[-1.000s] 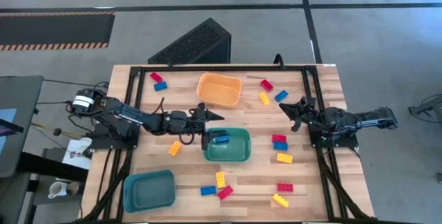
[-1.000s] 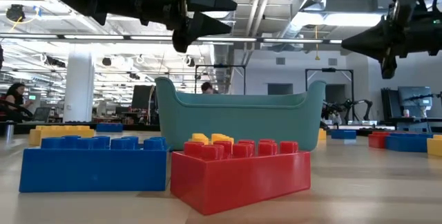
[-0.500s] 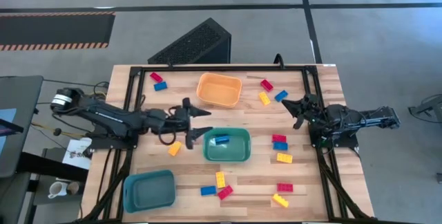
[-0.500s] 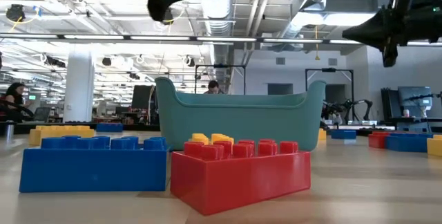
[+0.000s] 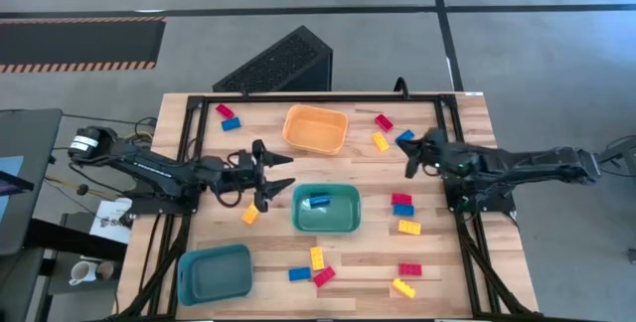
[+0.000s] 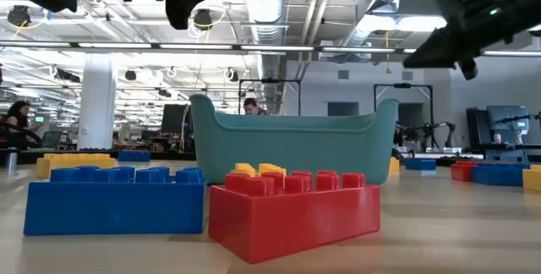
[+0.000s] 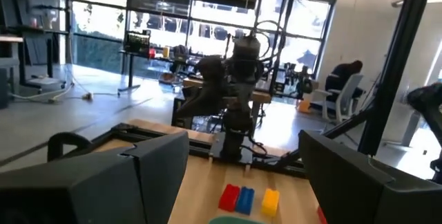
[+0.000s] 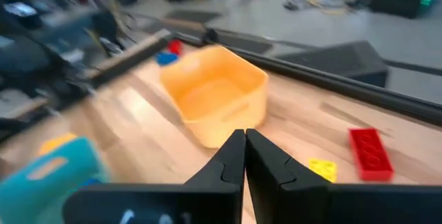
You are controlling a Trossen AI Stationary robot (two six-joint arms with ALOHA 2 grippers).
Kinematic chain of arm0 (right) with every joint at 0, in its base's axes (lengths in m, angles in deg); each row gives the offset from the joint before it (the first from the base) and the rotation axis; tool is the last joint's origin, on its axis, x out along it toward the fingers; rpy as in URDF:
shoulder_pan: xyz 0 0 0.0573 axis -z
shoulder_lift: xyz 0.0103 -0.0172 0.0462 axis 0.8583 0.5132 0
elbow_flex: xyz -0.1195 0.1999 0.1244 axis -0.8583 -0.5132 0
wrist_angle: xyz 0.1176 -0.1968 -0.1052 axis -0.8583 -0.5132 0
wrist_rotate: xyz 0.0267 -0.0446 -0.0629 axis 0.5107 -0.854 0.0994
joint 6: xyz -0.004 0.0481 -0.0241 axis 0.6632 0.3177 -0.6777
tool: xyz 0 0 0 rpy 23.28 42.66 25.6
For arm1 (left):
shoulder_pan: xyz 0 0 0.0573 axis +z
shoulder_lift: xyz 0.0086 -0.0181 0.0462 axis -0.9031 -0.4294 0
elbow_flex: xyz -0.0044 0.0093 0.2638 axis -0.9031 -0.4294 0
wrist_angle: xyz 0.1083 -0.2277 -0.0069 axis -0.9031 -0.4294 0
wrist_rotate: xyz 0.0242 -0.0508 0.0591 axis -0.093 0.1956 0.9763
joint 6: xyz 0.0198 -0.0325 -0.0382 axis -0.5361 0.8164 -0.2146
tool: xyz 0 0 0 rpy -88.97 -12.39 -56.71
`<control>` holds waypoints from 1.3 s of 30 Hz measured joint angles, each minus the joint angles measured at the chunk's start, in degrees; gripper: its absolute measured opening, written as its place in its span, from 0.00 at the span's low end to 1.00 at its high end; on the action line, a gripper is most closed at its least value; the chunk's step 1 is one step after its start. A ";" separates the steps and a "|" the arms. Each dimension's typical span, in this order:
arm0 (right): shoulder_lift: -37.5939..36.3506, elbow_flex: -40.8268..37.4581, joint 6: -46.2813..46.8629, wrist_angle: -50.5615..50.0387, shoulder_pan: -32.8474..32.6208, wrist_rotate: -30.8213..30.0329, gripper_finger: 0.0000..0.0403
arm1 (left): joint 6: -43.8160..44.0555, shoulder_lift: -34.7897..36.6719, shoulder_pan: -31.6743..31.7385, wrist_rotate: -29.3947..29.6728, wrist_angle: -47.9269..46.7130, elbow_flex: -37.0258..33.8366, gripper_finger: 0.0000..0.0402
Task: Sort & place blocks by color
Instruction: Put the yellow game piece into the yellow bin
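From above, the left gripper [image 5: 266,176] has drawn back off the teal bin [image 5: 328,209] since a second ago and now hangs over bare wood beside an orange-yellow block [image 5: 250,214], fingers spread and empty. The right gripper [image 5: 410,153] has reached farther in toward the blue block [image 5: 403,137], fingers pressed together, holding nothing. One blue block [image 5: 318,201] lies in the teal bin; the orange bin [image 5: 315,128] and the blue-green bin [image 5: 214,273] hold none. On the wood I count five red, five yellow and four blue blocks (small ones, so roughly).

At table height, a blue block [image 6: 114,198] and a red block [image 6: 294,213] fill the foreground before the teal bin [image 6: 292,143].

The left wrist looks across at the right arm.

The right wrist shows its closed fingertips [image 8: 235,156] before the orange bin [image 8: 217,94]
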 joint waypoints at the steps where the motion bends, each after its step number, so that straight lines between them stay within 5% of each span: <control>1: 2.05 0.57 0.00 -0.08 1.02 0.02 0.11 | -0.65 0.83 0.00 -0.03 -0.99 0.00 0.65; 8: 14.93 5.09 -0.13 -2.89 7.95 0.21 0.33 | -2.24 15.23 -0.55 0.04 -14.81 -0.31 0.65; 14: 23.93 8.21 -4.39 -2.00 16.19 1.27 0.60 | -3.72 22.20 -2.23 2.45 -9.27 -7.51 0.65; 17: 29.00 9.57 -4.46 -1.89 22.16 7.40 0.67 | -3.67 23.68 -2.21 3.20 -4.73 -10.70 0.65; 23: 39.71 10.22 -5.92 1.38 30.44 17.76 0.70 | -3.72 24.94 -2.21 3.15 -1.93 -13.09 0.65; 39: 55.33 10.26 -8.51 11.47 29.22 20.63 0.70 | -4.14 24.82 -2.19 3.68 -2.35 -13.09 0.65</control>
